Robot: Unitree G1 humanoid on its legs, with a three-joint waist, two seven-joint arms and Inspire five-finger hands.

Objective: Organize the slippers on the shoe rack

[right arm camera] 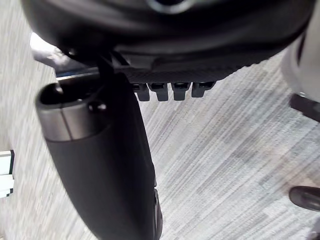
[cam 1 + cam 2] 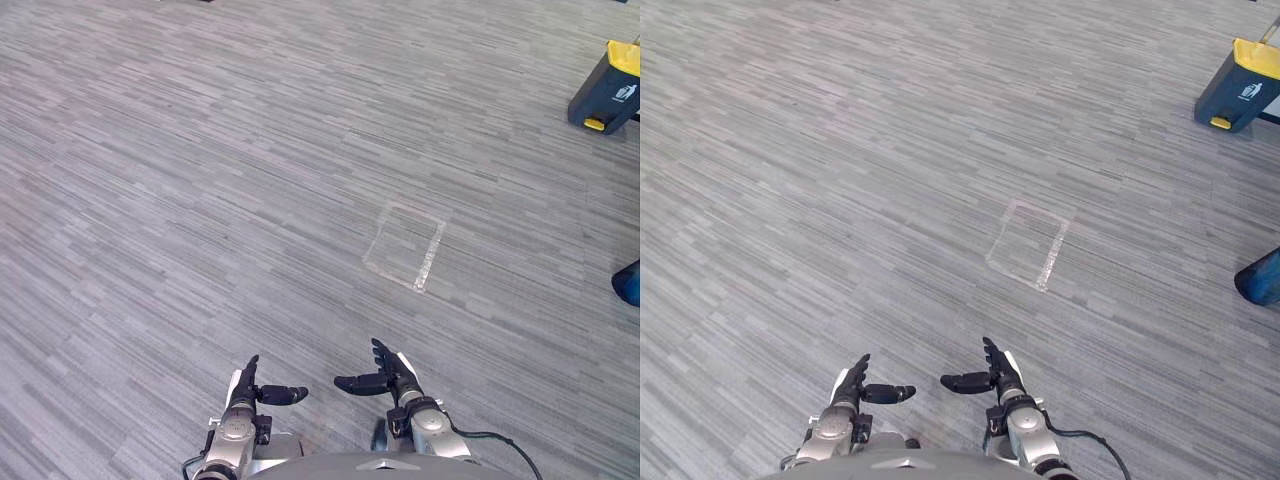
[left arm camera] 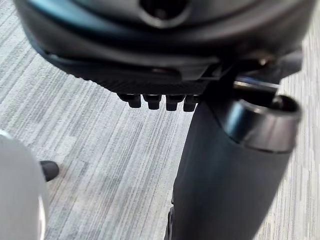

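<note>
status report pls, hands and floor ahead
Both open, nothing held: left hand, right hand. On the carpet ahead: taped square in the middle, blue and yellow bin far right. Nothing between hands and square.

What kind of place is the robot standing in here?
Probably an indoor office or lab hall: wide grey striped carpet, a tape square marked on it, and a dark bin with a yellow lid at the far right.

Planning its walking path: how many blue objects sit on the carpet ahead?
2. A blue bin with a yellow lid far ahead, right, and a blue object cut off by the right edge, nearer. Others may lie out of view.
</note>
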